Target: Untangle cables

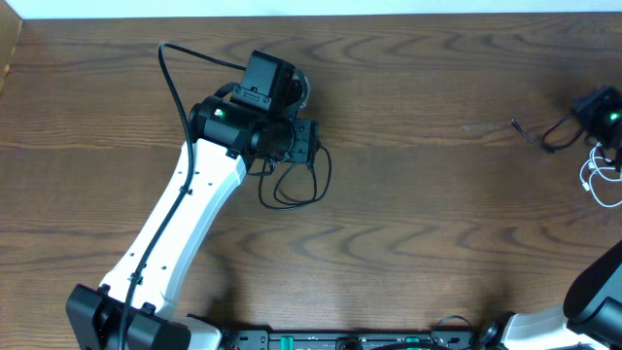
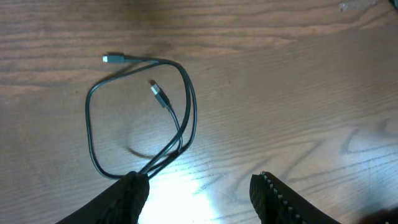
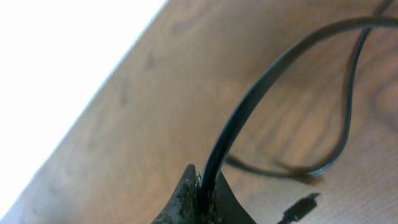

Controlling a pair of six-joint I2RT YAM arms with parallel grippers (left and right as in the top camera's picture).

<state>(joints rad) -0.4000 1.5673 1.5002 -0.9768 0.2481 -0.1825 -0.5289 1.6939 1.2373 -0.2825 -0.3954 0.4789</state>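
Note:
A black cable (image 1: 296, 190) lies in a loose loop on the wooden table just in front of my left gripper (image 1: 303, 146). In the left wrist view the black cable loop (image 2: 186, 99) shows both plug ends, and it runs under the left fingertip of my open, empty left gripper (image 2: 199, 186). At the far right my right gripper (image 1: 601, 109) is shut on a second thin black cable (image 1: 542, 134). A white cable (image 1: 595, 177) curls just below it. In the right wrist view the right gripper's jaws (image 3: 202, 186) pinch the black cable (image 3: 261, 93), and a plug end (image 3: 301, 208) lies nearby.
The wooden table (image 1: 437, 224) has its far edge at the top of the overhead view, and that edge also shows in the right wrist view (image 3: 118, 68). The left arm (image 1: 185, 214) crosses the table's left half. A thick black arm wire (image 1: 175, 83) arcs behind it.

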